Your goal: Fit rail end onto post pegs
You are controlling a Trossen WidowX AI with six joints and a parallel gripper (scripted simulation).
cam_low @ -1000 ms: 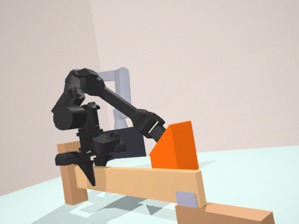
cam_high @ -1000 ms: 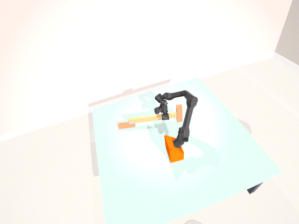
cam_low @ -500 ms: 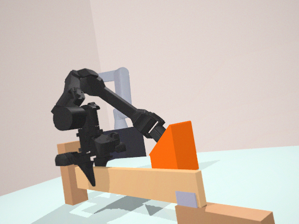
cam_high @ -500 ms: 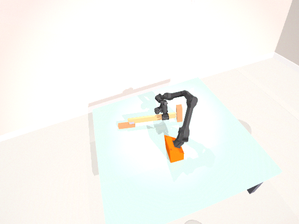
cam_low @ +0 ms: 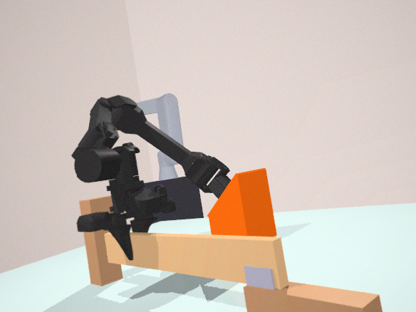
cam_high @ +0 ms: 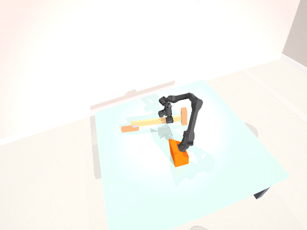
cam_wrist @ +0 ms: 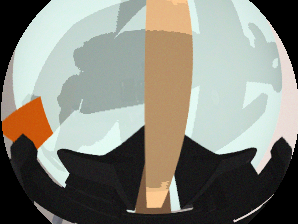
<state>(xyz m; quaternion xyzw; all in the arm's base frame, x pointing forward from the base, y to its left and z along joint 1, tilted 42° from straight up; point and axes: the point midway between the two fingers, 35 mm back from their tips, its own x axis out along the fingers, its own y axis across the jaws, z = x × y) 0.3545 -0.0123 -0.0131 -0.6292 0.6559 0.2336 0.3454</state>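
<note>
The pincer (cam_high: 169, 121) (cam_low: 137, 246) (cam_wrist: 157, 129) grips the rail (cam_high: 148, 122) (cam_low: 214, 249) (cam_wrist: 167, 90) near the post (cam_high: 184, 116) (cam_low: 97, 256), presumably to steer its 2 holes onto the 2 pegs. The bracket (cam_high: 135, 126) (cam_low: 259, 277) flanks the far end, probably keeping it aligned.

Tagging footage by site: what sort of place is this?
Probably a robotics test bench in a plain room: a black arm on an orange wedge base, a pale table, and a wooden rail clamped in its gripper.

The exterior view's edge cuts off the footboard block (cam_low: 331, 297); the peg holes are hidden
</note>
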